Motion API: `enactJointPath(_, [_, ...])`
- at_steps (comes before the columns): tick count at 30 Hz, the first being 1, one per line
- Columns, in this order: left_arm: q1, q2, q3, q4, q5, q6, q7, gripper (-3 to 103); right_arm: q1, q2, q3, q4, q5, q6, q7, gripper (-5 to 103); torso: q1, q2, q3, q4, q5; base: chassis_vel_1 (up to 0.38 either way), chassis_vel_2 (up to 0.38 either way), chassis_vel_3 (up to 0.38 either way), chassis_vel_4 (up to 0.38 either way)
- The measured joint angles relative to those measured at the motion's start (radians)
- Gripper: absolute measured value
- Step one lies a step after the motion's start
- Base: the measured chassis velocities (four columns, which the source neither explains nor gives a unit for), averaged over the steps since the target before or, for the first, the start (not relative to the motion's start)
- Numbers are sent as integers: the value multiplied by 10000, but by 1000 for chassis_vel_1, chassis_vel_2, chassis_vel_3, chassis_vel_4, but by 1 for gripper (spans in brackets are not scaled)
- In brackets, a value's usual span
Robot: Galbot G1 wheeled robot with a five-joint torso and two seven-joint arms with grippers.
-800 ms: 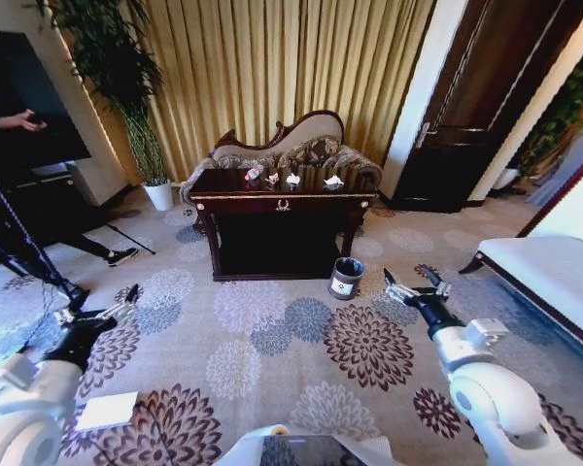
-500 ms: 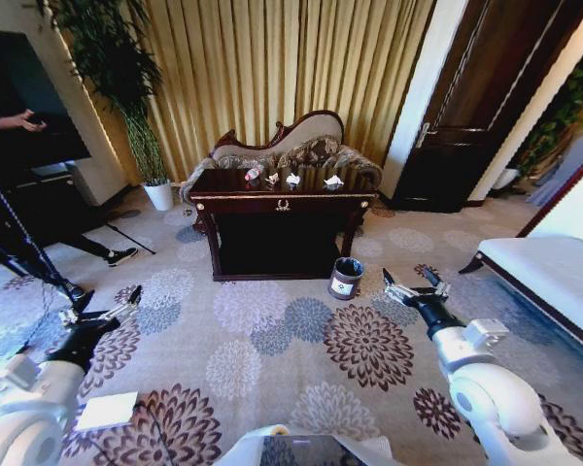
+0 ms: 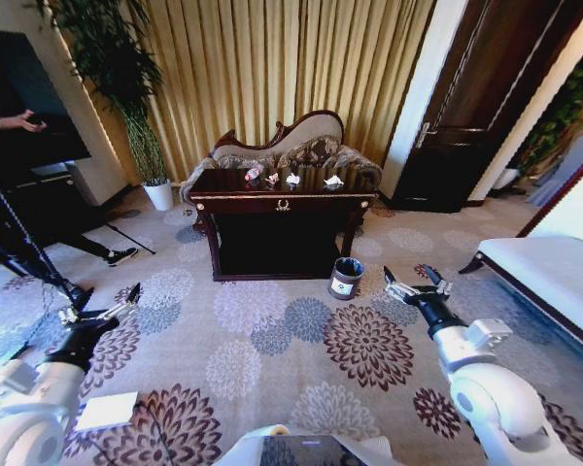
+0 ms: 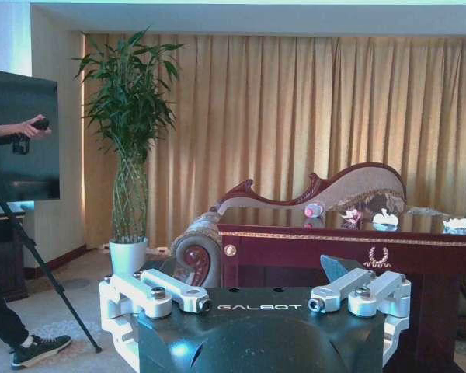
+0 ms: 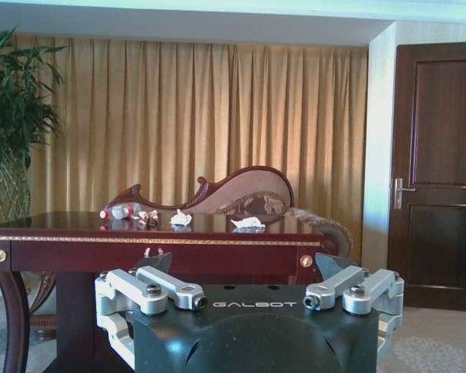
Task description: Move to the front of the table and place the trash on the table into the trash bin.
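The dark reddish-brown table stands across the patterned carpet, a few steps ahead of me. On its top lies the trash: a small bottle with a red label, a pinkish wad and two white paper wads. The round dark trash bin sits on the floor by the table's front right leg. My left gripper and right gripper hover higher than the table top, both open and empty. The wrist views show the table, the bottle and both open grippers.
A curved sofa stands behind the table against gold curtains. A tall plant in a white pot and a tripod leg are at the left. At the right are a dark door and a white bench. A white sheet lies near my left arm.
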Motion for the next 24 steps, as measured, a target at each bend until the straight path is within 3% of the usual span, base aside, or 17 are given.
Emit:
enactJointPath(13, [23, 0, -58, 137, 17, -197, 157, 100, -20, 32, -24, -151, -237, 95, -43, 100, -2, 2, -1, 0, 0, -12, 10, 10, -11])
enactJointPath(24, [43, -23, -52, 124, 14, -220, 251, 100, -23, 73, -28, -227, -250, 114, -46, 100, -1, 0, 0, 0, -2, -181, 169, 181, -162])
